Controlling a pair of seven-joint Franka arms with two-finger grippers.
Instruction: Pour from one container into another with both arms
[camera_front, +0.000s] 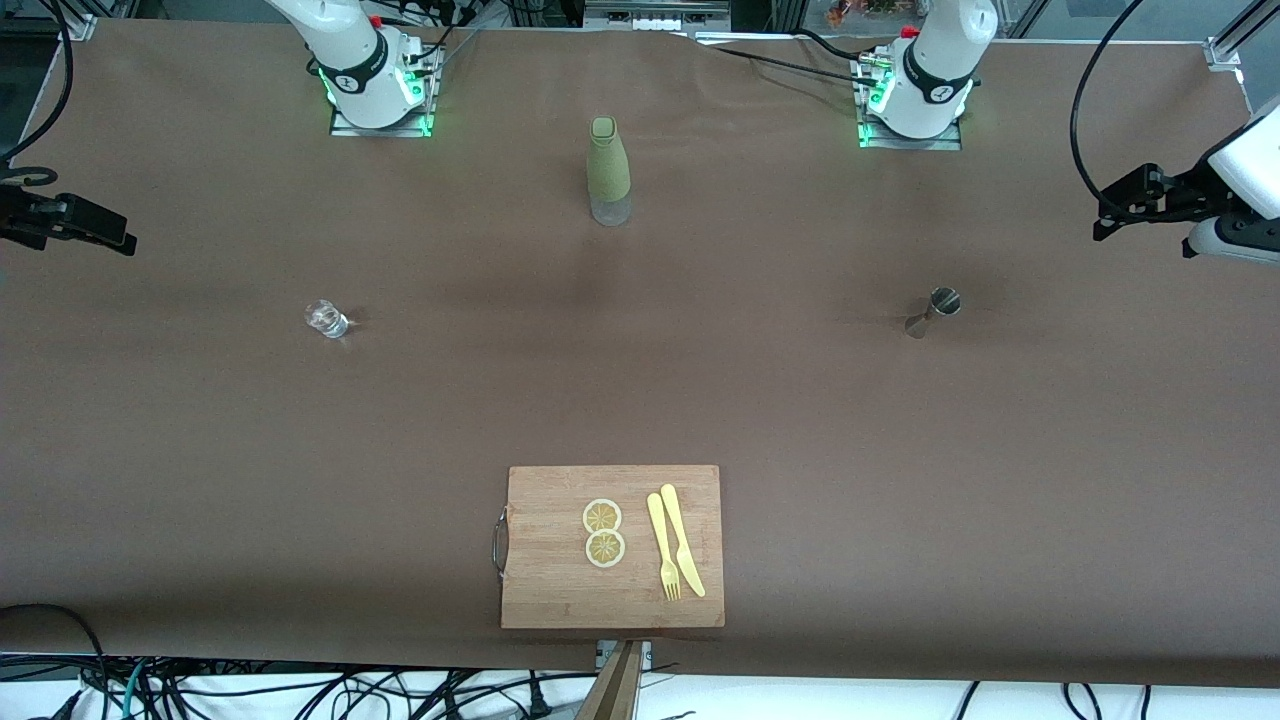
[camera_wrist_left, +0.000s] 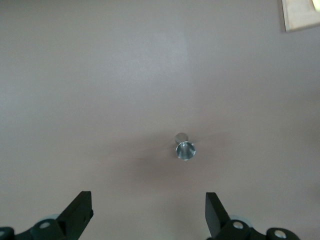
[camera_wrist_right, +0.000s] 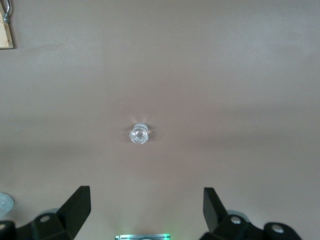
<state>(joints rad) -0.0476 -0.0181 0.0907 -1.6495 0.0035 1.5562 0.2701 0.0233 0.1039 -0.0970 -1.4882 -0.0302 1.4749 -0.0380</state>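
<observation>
The small silvery jigger stands upright on the brown table toward the left arm's end. The tiny clear glass cup stands toward the right arm's end. My left gripper hangs in the air at the table's edge, well apart from the jigger. In the left wrist view its fingers are spread wide around nothing, and the jigger lies ahead of them. My right gripper hovers at the other table edge, open and empty, with the glass cup ahead of it.
A tall olive-green bottle stands mid-table between the two arm bases. A wooden cutting board lies near the front edge. On it are two lemon slices and a yellow fork and knife.
</observation>
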